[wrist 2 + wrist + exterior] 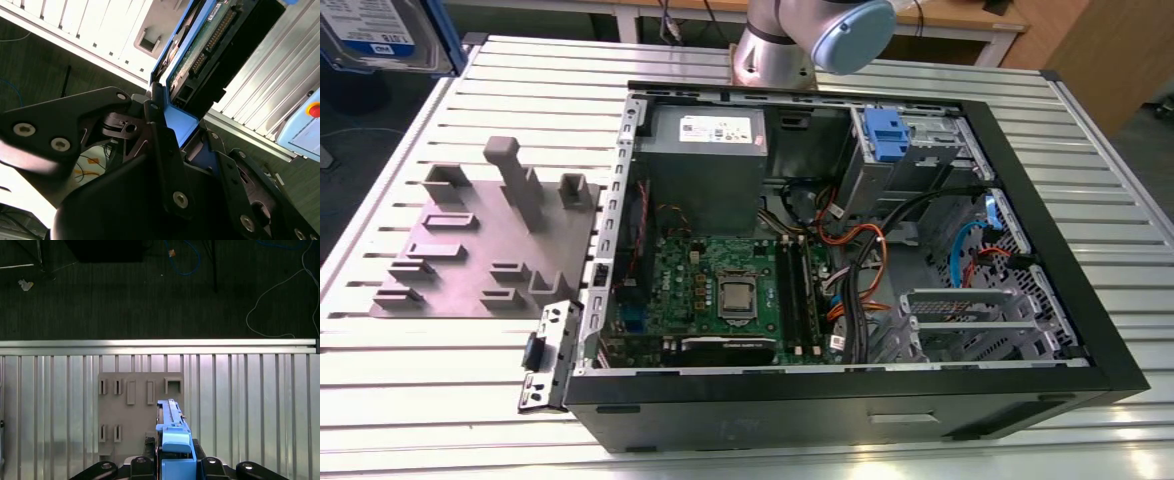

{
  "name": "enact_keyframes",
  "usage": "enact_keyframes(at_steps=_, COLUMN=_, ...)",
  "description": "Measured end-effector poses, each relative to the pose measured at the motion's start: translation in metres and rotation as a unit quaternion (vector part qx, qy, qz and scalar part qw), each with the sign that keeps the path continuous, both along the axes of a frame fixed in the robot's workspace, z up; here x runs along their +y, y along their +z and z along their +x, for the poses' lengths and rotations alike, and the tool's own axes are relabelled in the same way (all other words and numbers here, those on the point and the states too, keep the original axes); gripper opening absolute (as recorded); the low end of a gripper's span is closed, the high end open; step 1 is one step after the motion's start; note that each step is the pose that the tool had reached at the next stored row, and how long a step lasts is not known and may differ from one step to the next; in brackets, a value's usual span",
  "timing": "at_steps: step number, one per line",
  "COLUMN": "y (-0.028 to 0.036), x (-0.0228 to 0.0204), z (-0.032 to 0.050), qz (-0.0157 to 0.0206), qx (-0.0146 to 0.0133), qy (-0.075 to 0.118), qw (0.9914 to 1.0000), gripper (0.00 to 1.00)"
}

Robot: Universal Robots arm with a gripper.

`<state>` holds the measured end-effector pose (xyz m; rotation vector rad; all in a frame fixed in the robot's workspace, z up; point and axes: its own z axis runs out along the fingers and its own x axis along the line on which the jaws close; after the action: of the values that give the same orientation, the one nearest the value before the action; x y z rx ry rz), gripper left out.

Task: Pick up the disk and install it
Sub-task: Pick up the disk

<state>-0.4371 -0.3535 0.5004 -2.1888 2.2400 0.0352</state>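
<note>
Gripper [175,464]: closed on the disk. In both wrist views its black fingers [161,150] press against opposite sides of the drive's blue frame.
Disk [376,35]: a silver hard drive with a white-and-blue label. It is held on edge in the gripper at the exterior view's upper left, cut by the picture edge, and is well apart from the computer case.
Disk, wrist views: in the first wrist view its blue frame [172,432] runs edge-on over the grey fixture plate. In the second wrist view its green circuit board and connector pins [200,45] face the camera.
Fixture plate [467,240]: a grey block with slots and upright posts, lying on the table to the exterior view's left of the case. Its slots [132,392] are seen from above in the first wrist view.
Table [454,420]: slatted aluminium, carrying the fixture plate and the case.
Computer case [1074,250]: a black tower lying on its side with the side panel off.
Case contents: a green motherboard [720,290], a grey power supply with a white sticker [707,150], a blue latch [887,130] on the bay at the upper right, a metal drive cage [967,320], and orange and blue cables.
Robot arm [807,40]: its silver base joint stands on the table behind the case.
</note>
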Motion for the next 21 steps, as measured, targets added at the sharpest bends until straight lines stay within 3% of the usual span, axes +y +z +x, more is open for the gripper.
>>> enact_keyframes(at_steps=21, y=0.0000, x=0.0000, z=0.0065, qz=0.0000, qx=0.0000, qy=0.000, qw=1.00000, gripper=0.36)
